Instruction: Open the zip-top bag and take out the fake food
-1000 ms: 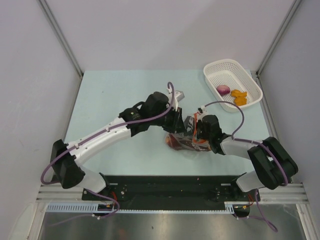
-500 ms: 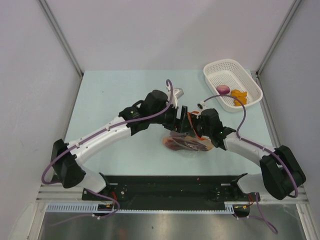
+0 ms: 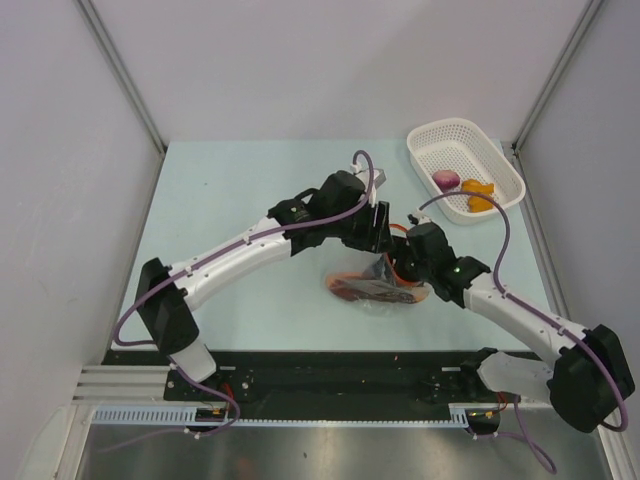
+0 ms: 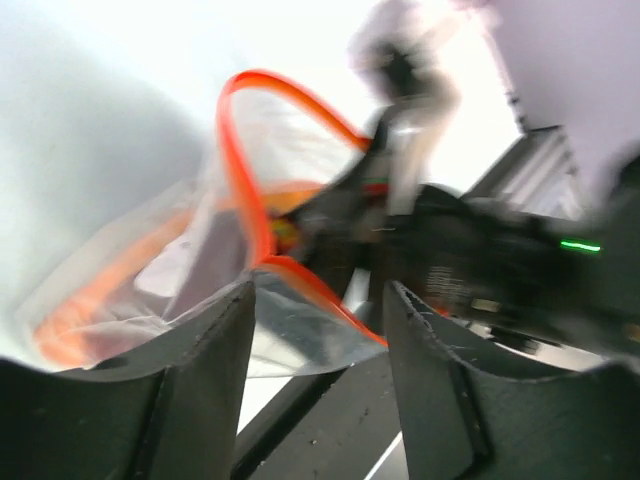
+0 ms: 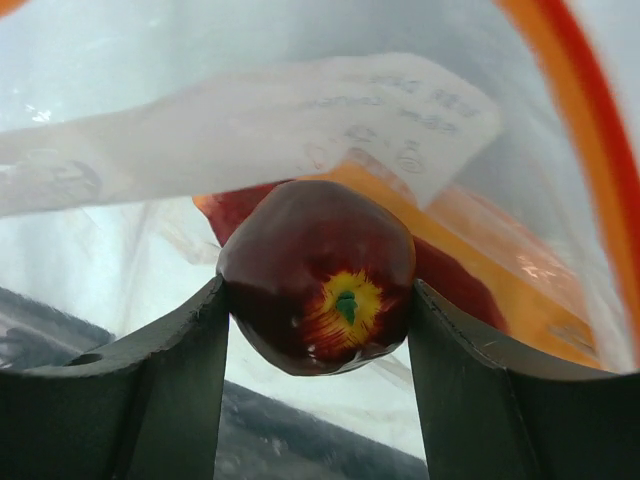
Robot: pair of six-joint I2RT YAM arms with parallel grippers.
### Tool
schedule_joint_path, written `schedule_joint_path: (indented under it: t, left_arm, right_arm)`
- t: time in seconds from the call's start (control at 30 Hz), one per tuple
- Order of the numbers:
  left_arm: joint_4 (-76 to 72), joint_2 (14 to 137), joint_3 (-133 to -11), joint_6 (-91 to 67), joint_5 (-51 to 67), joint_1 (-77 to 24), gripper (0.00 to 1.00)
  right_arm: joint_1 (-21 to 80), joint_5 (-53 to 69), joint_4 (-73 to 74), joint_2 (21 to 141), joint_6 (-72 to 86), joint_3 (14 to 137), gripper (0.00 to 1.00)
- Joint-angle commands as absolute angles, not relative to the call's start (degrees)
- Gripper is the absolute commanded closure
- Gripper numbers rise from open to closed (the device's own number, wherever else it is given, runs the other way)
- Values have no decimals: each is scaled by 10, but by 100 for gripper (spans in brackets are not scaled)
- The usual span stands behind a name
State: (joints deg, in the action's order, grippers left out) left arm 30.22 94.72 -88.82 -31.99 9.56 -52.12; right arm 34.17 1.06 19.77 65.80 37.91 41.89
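The clear zip-top bag (image 3: 372,290) lies on the table mid-front, its mouth raised between my two grippers. My left gripper (image 3: 386,236) is at the bag's mouth. In the left wrist view its jaws (image 4: 320,300) stand apart, and the bag's lip with the red-orange zip strip (image 4: 245,190) hangs between them. My right gripper (image 5: 318,292) reaches into the bag (image 5: 200,130) and is shut on a dark maroon lump (image 5: 315,265) with a yellow spot. A reddish-brown slice (image 5: 445,275) and an orange piece (image 5: 505,260) lie behind the lump inside the bag.
A white perforated basket (image 3: 432,138) stands at the back right and holds a purple-pink bulb (image 3: 447,180) and orange chunks (image 3: 478,194). Grey walls close in the table on three sides. The black arm rail runs along the near edge.
Both arms have shifted right, the left one also farther from the near edge and the right one slightly nearer to it. My right gripper has pushed into the bag mouth and now has the maroon lump between its fingers.
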Motion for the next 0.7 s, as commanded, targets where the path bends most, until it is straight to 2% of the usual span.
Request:
schedule_joint_path:
  t: [0.0, 0.1, 0.23, 0.3, 0.5, 0.57, 0.6, 0.67]
  left_arm:
    - [350, 950, -920, -324, 39, -525, 44]
    - [354, 947, -917, -314, 30, -528, 44]
    - [358, 954, -918, -310, 32, -528, 56]
    - [355, 952, -916, -309, 37, -528, 59]
    - [321, 946, -899, -305, 82, -528, 77]
    - [320, 951, -904, -306, 96, -528, 85]
    - [321, 953, -906, -304, 98, -528, 93]
    - [323, 954, -908, -301, 107, -528, 97]
  right_arm:
    - [345, -37, 254, 600, 383, 439, 100]
    - [345, -47, 271, 574, 381, 441, 100]
    - [343, -61, 307, 549, 374, 459, 100]
    - [339, -76, 332, 537, 363, 475, 100]
    - [294, -92, 373, 502, 323, 561, 100]
    - [271, -101, 381, 507, 308, 604, 100]
    - [262, -120, 385, 510, 302, 615, 100]
    - [233, -153, 363, 525, 290, 635, 100]
